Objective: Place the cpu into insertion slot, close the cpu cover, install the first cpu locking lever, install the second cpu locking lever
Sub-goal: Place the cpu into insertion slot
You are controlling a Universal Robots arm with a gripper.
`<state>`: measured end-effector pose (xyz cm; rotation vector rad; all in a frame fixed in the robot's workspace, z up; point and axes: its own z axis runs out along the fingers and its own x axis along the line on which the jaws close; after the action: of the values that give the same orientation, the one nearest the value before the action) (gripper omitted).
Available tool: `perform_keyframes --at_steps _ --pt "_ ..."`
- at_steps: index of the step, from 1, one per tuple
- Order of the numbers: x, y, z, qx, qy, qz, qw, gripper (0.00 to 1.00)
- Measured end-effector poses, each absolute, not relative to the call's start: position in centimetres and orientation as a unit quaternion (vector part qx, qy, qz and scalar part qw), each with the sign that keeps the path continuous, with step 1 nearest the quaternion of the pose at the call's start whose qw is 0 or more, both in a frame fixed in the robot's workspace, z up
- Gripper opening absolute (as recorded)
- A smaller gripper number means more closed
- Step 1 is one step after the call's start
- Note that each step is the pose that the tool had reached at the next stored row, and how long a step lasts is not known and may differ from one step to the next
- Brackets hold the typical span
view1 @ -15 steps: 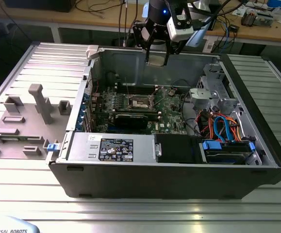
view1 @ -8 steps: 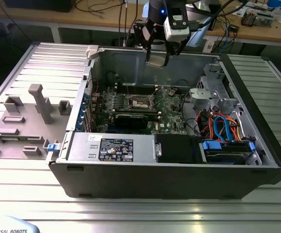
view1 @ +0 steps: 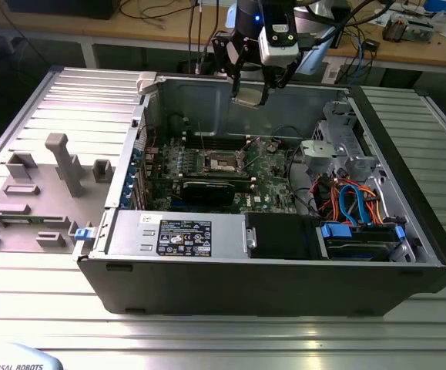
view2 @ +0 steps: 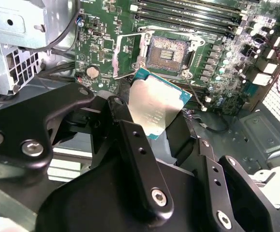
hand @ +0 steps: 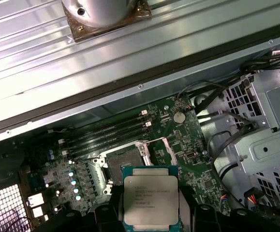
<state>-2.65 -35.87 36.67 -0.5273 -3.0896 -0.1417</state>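
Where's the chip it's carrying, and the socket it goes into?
cpu (hand: 151, 203): first wrist view, middle of its silvery metal top.
insertion slot (view2: 168, 52): second wrist view, its dark centre.

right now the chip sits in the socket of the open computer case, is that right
Not quite. The chip is not in the socket: the gripper holds it in the air over the open computer case. The second wrist view shows the socket bare.

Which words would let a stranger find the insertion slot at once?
Look inside the open computer case at the green motherboard. Near its middle sits the insertion slot: square, dark centre, shiny metal rim, unlike the long narrow memory slots beside it.
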Motion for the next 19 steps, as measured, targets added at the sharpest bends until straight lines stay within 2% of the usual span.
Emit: perform_keyframes --at_steps 19 --pt "-2.67 -35.87 36.52 -0.259 -0.965 -0.045 -0.002 0.54"
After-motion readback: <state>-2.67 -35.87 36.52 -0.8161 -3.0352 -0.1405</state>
